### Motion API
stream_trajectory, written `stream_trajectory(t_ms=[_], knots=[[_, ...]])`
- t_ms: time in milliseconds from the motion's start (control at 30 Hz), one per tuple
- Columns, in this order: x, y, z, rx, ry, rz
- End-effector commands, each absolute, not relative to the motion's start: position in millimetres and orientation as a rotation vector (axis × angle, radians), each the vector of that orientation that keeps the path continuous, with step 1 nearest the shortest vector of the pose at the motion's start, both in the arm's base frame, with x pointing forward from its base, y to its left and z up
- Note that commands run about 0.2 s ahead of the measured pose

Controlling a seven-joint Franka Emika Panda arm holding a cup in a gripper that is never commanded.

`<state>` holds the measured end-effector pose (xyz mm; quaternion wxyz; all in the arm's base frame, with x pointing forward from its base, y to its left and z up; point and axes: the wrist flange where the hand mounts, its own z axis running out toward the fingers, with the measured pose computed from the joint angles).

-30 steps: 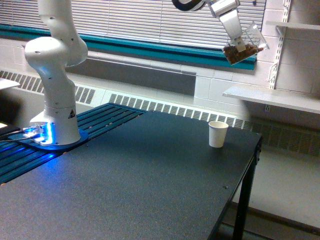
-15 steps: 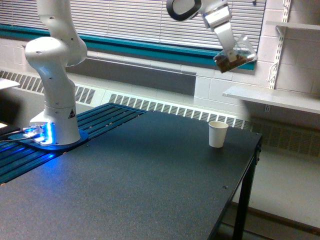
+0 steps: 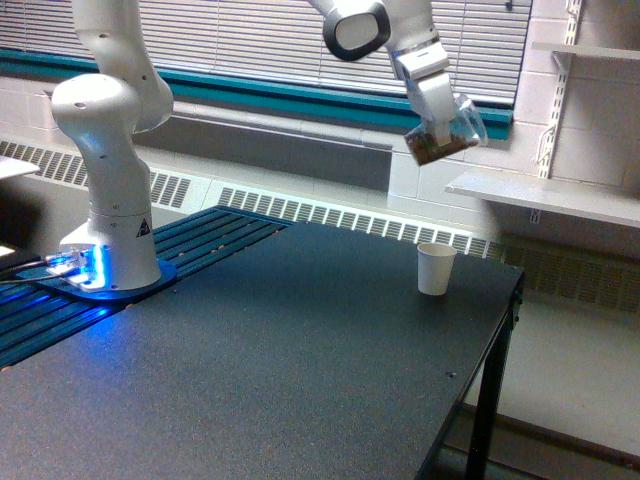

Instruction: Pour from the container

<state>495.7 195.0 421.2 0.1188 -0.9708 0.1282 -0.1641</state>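
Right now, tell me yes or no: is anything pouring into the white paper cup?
No. The clear container hangs tilted in the gripper high above the white paper cup, with no stream between them.

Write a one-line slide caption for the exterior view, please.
Panda gripper holds a tilted clear container of brown bits above the white paper cup.

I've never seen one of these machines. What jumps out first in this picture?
The big white robot arm stands on a blue-lit base at the exterior view's left. Its hand holds a tilted clear cup of brown bits high in the air. Below it, a small white paper cup stands alone near the dark table's far edge.
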Motion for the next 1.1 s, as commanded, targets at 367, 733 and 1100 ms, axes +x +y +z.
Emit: stream_trajectory(t_ms=[367, 733, 1100], knots=[[477, 213, 383, -2.910, 0.227, -0.390], [479, 216, 359, -2.963, 0.195, -0.324], [473, 227, 335, -3.004, 0.138, -0.255]])
